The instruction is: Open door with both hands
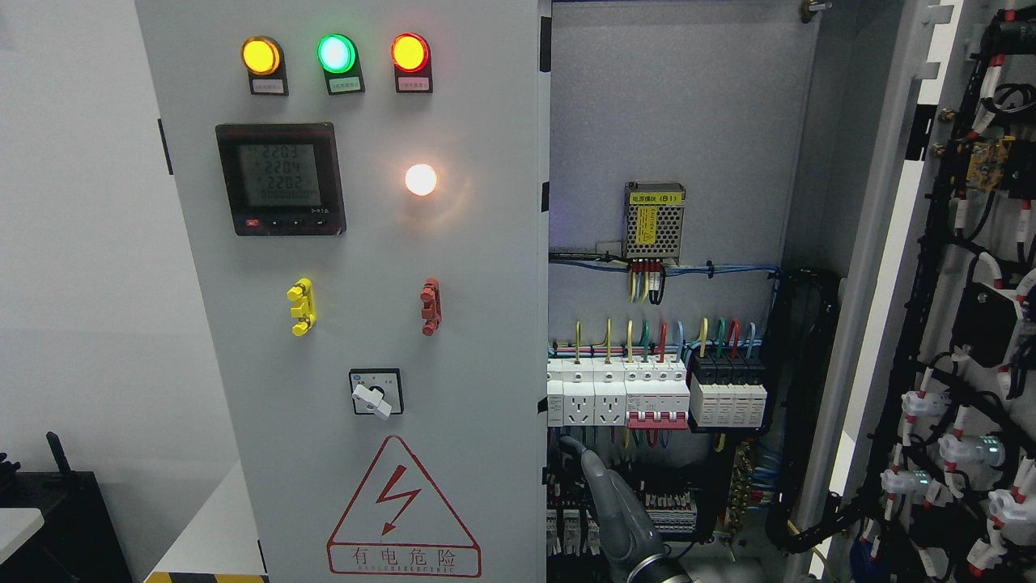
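Grey electrical cabinet (680, 121) seen from the front. On the left, a closed door (477, 267) filling the middle of the view, with three lit lamps (335, 53) along the top in yellow, green and red. Below those, a digital meter (280, 178), a glowing white light (421, 179), a rotary switch (375, 393) and a red triangular warning sign (403, 510). On the right, the second door (882, 243) swung wide open to the far right edge, wiring along its inner side. Between the two doors, the exposed inside: a small mesh power box (655, 222), coloured wires and a row of white breakers (623, 393). Rising from the bottom edge just right of centre, the right hand (615, 510), grey, stretched upward and relaxed, gripping nothing, just beside the edge of the closed door and in front of the lower wiring.
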`<state>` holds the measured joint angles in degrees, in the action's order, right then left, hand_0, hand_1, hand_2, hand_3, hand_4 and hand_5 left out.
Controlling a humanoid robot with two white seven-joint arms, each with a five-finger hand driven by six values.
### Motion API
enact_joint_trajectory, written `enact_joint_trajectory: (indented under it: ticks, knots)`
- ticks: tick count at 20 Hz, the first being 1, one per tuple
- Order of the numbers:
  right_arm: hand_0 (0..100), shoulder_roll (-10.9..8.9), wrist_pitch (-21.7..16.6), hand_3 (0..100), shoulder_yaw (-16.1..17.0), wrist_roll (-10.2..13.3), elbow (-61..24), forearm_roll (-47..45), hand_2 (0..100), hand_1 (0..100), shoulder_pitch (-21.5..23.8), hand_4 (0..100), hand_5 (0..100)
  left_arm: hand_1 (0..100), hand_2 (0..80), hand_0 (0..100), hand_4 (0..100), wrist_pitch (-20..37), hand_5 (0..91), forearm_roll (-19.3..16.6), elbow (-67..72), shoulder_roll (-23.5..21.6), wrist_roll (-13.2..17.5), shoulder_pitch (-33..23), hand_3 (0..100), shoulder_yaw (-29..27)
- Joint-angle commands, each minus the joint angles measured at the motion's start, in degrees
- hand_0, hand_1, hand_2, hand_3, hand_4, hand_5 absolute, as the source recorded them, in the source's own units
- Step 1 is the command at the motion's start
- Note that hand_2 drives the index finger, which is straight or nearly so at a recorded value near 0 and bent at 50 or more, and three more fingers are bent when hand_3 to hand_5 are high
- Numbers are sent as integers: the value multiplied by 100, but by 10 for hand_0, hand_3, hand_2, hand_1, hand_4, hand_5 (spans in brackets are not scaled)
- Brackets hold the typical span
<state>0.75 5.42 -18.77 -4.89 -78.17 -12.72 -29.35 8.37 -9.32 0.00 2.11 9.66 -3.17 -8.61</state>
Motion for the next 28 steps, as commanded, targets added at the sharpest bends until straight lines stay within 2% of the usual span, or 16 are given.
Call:
enact_joint_trajectory:
  ticks: [1, 5, 26, 28]
  knots:
    - [0, 162, 3, 0, -47, -3, 4, -20, 0, 0, -27, 0, 0, 0, 0, 0, 42, -2, 0, 0, 132, 0, 0, 0, 0, 0]
    - [0, 171, 3, 0, -74, -161, -5, -20, 0, 0, -27, 0, 0, 0, 0, 0, 42, -2, 0, 0, 132, 0, 0, 0, 0, 0]
    - [0, 118, 3, 0, 5, -258, 21, -249, 0, 0, -27, 0, 0, 0, 0, 0, 42, -2, 0, 0, 132, 0, 0, 0, 0, 0]
    - [0, 118, 3, 0, 5, -371, 21, -249, 0, 0, -27, 0, 0, 0, 0, 0, 42, -2, 0, 0, 132, 0, 0, 0, 0, 0]
